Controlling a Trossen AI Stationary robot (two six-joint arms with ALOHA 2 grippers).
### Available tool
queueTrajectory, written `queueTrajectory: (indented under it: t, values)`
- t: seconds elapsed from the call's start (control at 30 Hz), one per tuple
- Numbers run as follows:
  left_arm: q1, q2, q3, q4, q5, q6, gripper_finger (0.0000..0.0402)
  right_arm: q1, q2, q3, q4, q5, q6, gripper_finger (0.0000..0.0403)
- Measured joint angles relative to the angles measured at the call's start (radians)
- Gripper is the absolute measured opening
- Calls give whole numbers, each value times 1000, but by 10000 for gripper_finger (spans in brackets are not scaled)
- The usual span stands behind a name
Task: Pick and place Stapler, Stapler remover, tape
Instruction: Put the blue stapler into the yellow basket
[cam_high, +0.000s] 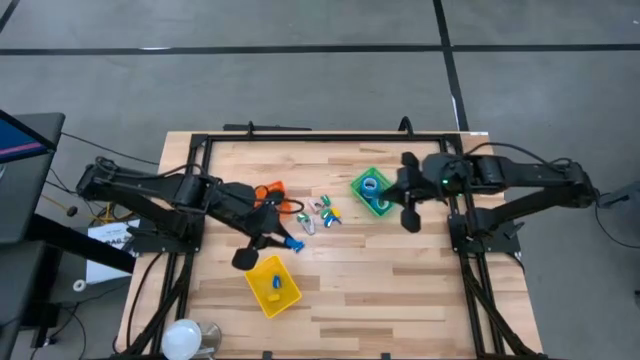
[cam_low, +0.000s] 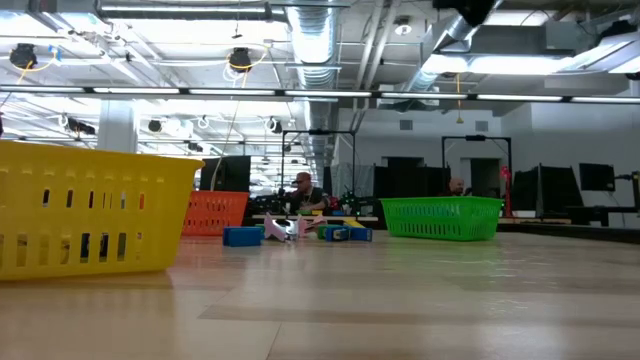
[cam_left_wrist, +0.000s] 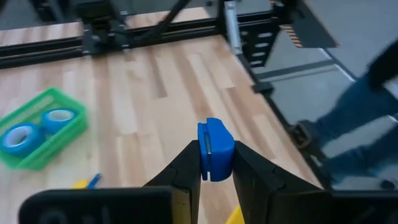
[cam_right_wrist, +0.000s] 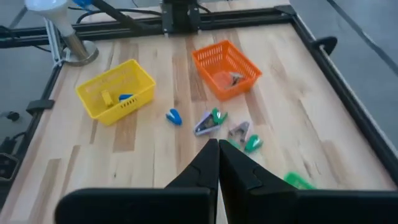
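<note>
On a wooden desk (cam_high: 400, 290), a blue stapler (cam_left_wrist: 214, 149) is clamped in the left gripper's (cam_left_wrist: 214, 163) fingers near the yellow bin (cam_high: 272, 285) by the near edge and could slip, while the right gripper's (cam_right_wrist: 218, 163) fingers are pressed together, empty.

Two black jointed arms with tapered fingers (cam_left_wrist: 186, 174)

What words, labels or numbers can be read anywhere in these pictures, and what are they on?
No text can be read in any view.
White sheet on the floor beside the table's left edge: dark print, too small to read.
Baskets, tape rolls, and the blue item in the left claw: no visible lettering.
</note>
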Motion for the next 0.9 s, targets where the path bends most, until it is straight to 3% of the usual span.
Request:
queueTrajectory:
  t: [0.37, 0.6, 0.9]
  values:
    - [-177, 5, 0, -6, 17, -60, 64, -19, -218, -114, -13, 5, 136, 0]
    - [-241, 76, 0, -114, 19, -63, 63, 6, -217, -117, -12, 4, 140, 0]
    - [-234, 239, 0, -228, 15, -27, 63, 29, -166, -118, -14, 4, 140, 0]
